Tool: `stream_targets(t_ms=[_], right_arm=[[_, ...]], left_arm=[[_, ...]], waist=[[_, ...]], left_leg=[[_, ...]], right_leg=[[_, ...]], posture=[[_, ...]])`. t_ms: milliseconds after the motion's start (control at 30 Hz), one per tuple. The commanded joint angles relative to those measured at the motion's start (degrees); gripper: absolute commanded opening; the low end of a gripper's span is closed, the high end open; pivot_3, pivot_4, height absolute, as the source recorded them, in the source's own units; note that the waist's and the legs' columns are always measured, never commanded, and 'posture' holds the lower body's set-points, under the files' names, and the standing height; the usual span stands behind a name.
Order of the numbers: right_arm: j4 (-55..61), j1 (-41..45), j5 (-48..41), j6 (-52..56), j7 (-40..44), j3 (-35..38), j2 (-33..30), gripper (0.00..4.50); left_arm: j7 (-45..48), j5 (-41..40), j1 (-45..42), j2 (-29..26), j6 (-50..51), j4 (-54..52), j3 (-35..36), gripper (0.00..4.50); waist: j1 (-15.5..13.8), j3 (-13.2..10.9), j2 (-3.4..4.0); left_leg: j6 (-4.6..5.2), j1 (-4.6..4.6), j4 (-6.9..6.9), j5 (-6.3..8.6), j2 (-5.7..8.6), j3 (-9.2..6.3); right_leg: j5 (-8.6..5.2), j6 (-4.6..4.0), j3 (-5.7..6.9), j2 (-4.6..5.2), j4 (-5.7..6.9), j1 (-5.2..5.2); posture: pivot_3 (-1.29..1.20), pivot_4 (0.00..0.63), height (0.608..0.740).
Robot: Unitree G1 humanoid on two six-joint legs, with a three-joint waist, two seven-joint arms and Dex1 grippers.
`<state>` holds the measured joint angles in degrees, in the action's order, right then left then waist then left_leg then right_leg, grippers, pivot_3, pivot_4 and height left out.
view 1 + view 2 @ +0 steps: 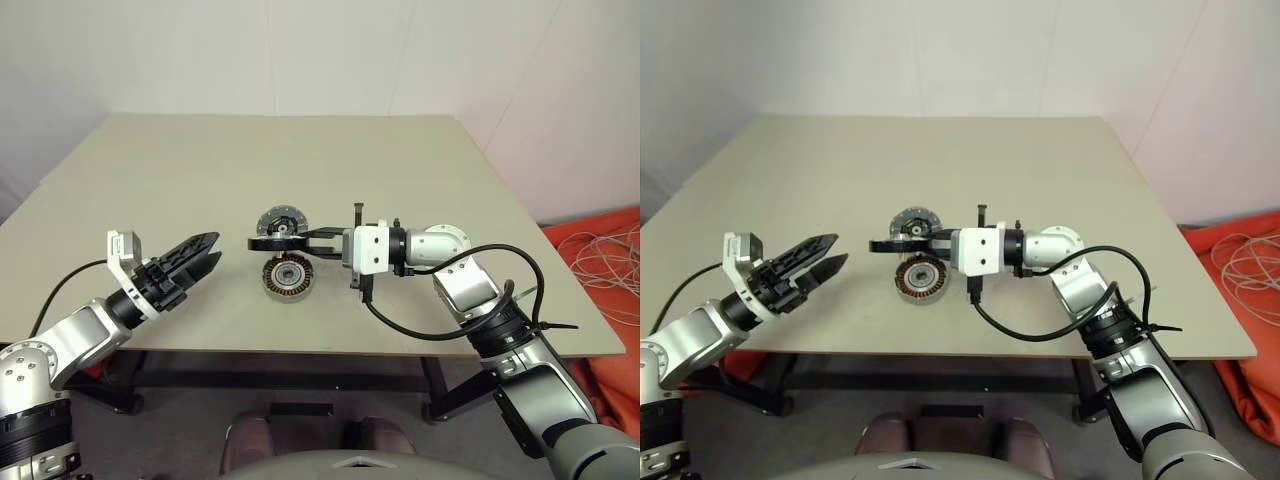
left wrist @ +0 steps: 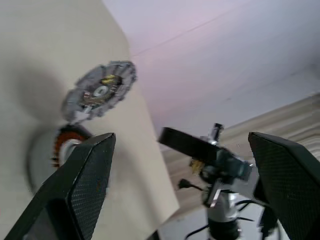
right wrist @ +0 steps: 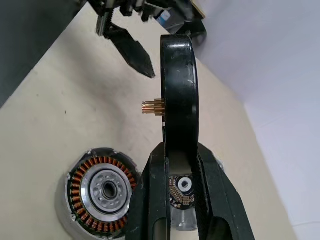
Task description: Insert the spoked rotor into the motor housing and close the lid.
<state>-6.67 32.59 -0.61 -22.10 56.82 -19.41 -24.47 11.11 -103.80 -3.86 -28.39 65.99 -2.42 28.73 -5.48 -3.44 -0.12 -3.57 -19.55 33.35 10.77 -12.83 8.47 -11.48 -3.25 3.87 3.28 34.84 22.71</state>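
Right hand [image 1: 300,240] pinches spoked rotor [image 1: 277,243] on edge above motor housing [image 1: 288,279], which I judge not yet ready for lowering | left hand [image 1: 205,255] spread, empty | lid [image 1: 280,221] waits on surface [image 1: 200,180]

We see the spoked rotor [image 3: 177,95], black-rimmed, held on edge well above the motor housing [image 1: 289,280], whose copper windings face up on the desk [image 1: 300,180]; the lid [image 1: 280,220] lies just behind it.
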Motion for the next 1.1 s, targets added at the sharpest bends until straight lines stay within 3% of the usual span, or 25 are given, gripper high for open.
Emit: stream_targets(t_ms=[33, 167, 467, 1100], right_arm=[[-0.16, 0.60, 0.34, -3.93, -1.05, 0.52, 0.34, 0.30], [-0.48, 0.42, 0.24, -4.93, -0.90, 0.57, 0.33, 0.30], [-0.41, 0.46, 0.20, -5.51, -1.11, 0.39, 0.70, 0.30], [-2.52, 1.62, 1.73, -7.58, -2.19, 0.26, 1.94, 0.30]], left_arm=[[-3.39, -8.84, -1.52, 3.66, -2.11, -0.36, -0.13, 4.50], [-7.24, -9.20, -3.34, 8.96, -1.68, 0.78, 2.09, 4.50], [-16.52, -9.20, -0.29, 16.22, -1.28, -2.22, -0.02, 4.50], [-16.67, -9.20, -1.70, 17.82, 1.93, 0.63, 1.88, 4.50]], waist=[[-0.01, 0.00, 0.00], [0.05, 0.00, -0.03], [0.08, 0.00, -0.11], [0.14, 0.00, -0.16]], left_leg=[[0.00, 0.00, 0.01, 0.00, 0.00, 0.00], [0.00, 0.03, 0.03, 0.00, -0.01, 0.00], [0.04, 0.01, 0.07, 0.02, -0.01, 0.00], [0.08, -0.01, 0.22, 0.04, -0.03, 0.00]], right_leg=[[0.00, 0.00, 0.00, 0.00, 0.00, -0.02], [0.00, 0.01, 0.00, -0.01, 0.00, -0.07], [-0.01, 0.02, 0.01, -0.01, -0.03, -0.10], [-0.01, 0.04, 0.03, -0.04, -0.04, -0.10]], posture=[[0.00, 0.000, 0.740], [0.00, 0.000, 0.740], [0.00, 0.000, 0.740], [0.00, 0.000, 0.740]])
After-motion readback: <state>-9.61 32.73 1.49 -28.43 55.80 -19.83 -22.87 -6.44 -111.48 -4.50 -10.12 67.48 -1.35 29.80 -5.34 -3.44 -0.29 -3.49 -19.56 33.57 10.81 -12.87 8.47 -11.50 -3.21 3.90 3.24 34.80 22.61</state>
